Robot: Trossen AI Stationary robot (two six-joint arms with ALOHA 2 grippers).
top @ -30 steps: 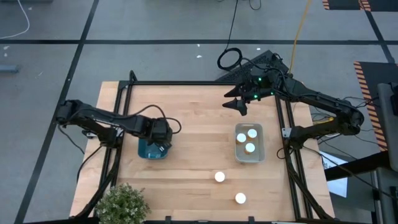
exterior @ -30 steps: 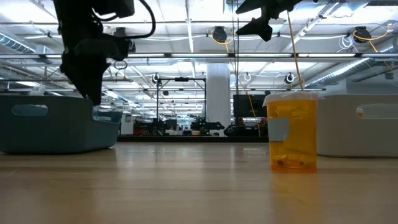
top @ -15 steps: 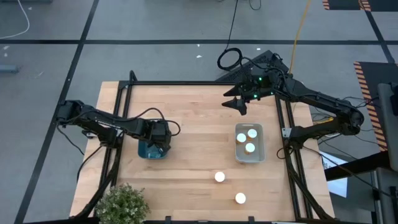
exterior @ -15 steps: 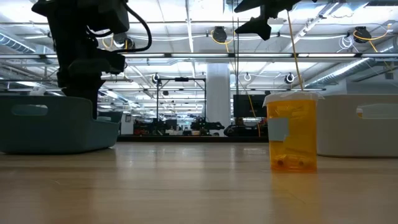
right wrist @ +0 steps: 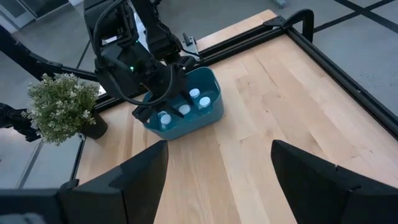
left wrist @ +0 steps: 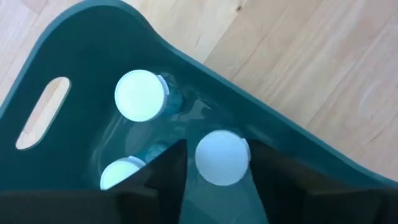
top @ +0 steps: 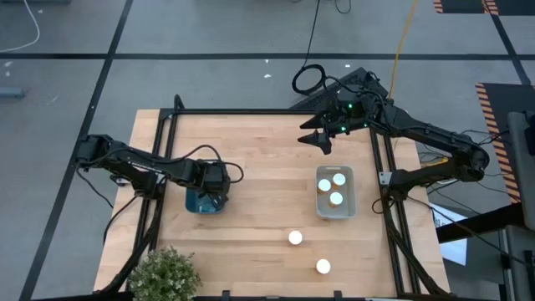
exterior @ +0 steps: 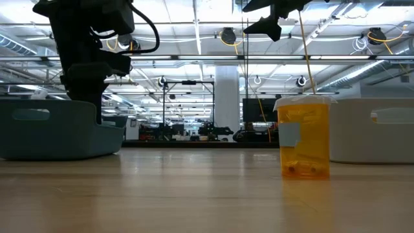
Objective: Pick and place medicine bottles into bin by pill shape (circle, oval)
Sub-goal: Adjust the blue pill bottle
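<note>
Over at the left edge of the worktop (top: 259,167), past the potted plant (top: 165,272), your left claw (left wrist: 217,149) hangs inside the teal bin (top: 192,206), fingers apart w/ one white-capped bottle (left wrist: 222,157) sitting between them. Can't tell from the wrist view whether the pads actually press on it or it's already loose, so treat this as the drop-off step, not done yet. Three more bottles (left wrist: 141,94) are in the same bin, all close by. To do it well: spread the fingers fully first, then lift straight up, no sideways drift; the bin wall is just beside the claw and a dragged finger could tip the bin or knock over a neighbour bottle. Only swing out once the fingertips are above the rim. Moving right, two loose bottles stand on the worktop nr the front edge, one (top: 295,238) closer to centre, one (top: 323,267) farther right; in the low view one shows an amber body (exterior: 303,137). Check pill shape before choosing a bin. Right of those, the pale bin (top: 319,209) holds three bottles. Far right, the right claw (right wrist: 217,186) waits high over the back of the worktop, fingers wide apart, holding nothing.
</note>
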